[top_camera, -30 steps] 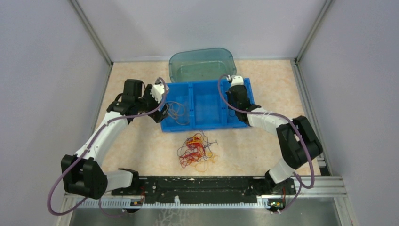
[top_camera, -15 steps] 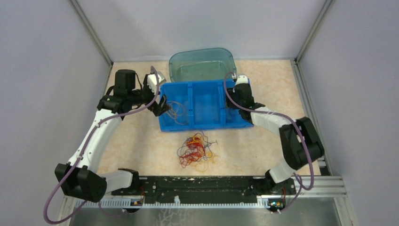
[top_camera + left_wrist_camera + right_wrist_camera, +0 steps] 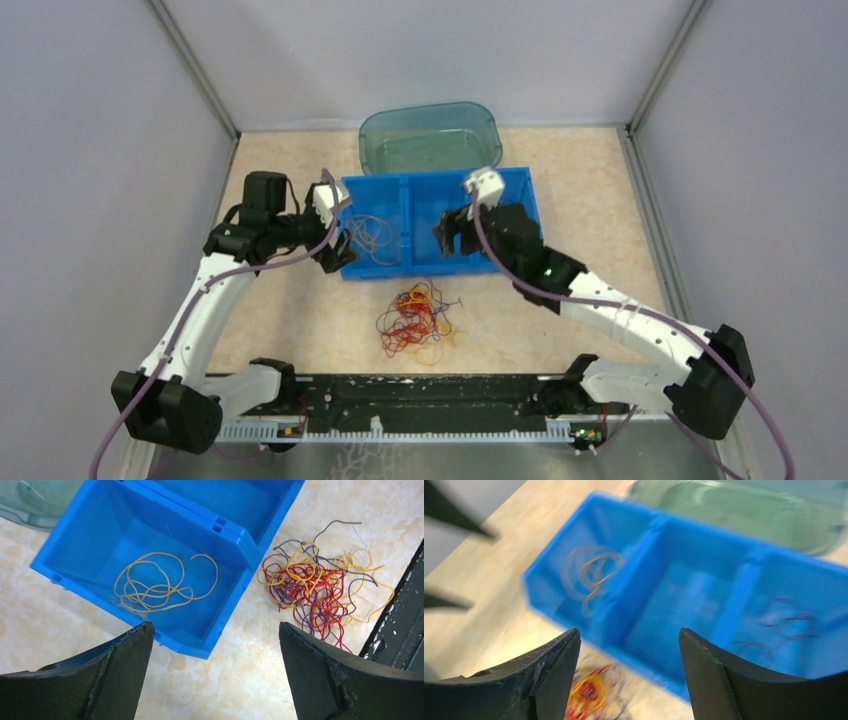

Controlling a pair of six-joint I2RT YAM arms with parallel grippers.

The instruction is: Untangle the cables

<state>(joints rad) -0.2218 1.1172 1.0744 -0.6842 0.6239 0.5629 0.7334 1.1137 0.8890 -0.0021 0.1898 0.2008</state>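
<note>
Cables point(image 3: 418, 320) sit as one clump on table point(image 3: 290, 310), low centre of top view, just below blue bin point(image 3: 440, 178) near wall. No clear long axis. Left gripper point(image 3: 338, 248) at bin's lower-left corner, fingers wide apart, empty. Right gripper point(image 3: 450, 232) over bin middle, fingers apart, empty. Clump lies below and between both, right looks slightly nearer.

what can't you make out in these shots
- Right wrist view: motion blur smears everything. The dark strands in the bin's right compartment can't be counted, nor their colour told.
- Top view: the right arm covers most of that compartment.
- Top view: the cables are too small to trace their crossings.
- Left wrist view: the tub is cut off by the top-left edge.
</note>
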